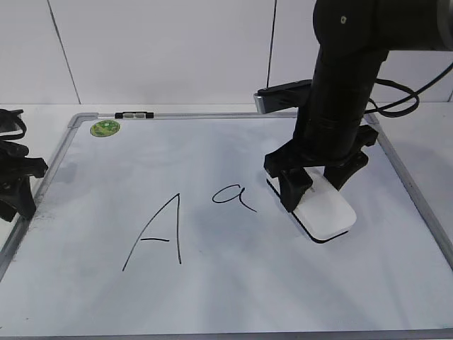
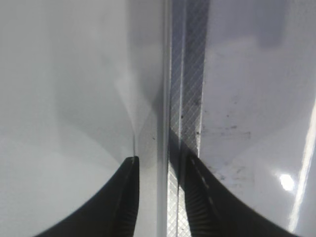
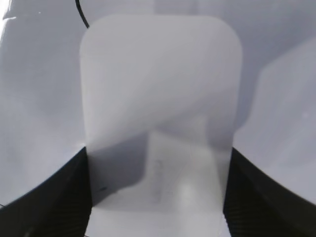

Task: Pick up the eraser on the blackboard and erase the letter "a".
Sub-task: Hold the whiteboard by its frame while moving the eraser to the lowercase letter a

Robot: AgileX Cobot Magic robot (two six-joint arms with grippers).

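The white eraser [image 1: 327, 212] lies on the blackboard [image 1: 233, 290], right of the small letter "a" [image 1: 233, 196]. My right gripper [image 1: 315, 190] comes down from above, and its two black fingers press against the eraser's long sides. In the right wrist view the eraser [image 3: 158, 94] fills the space between the jaws [image 3: 158, 197]. A short black stroke [image 3: 81, 15] shows beyond its top left corner. My left gripper [image 1: 18, 191] sits at the board's left edge. Its jaws [image 2: 160, 170] are parted over the grey frame [image 2: 186, 98] and hold nothing.
A large capital "A" [image 1: 157, 237] is drawn left of the "a". A round green sticker [image 1: 105, 128] and a small black-and-white marker [image 1: 134, 114] sit at the board's top left. A cable [image 1: 396, 99] hangs behind the right arm.
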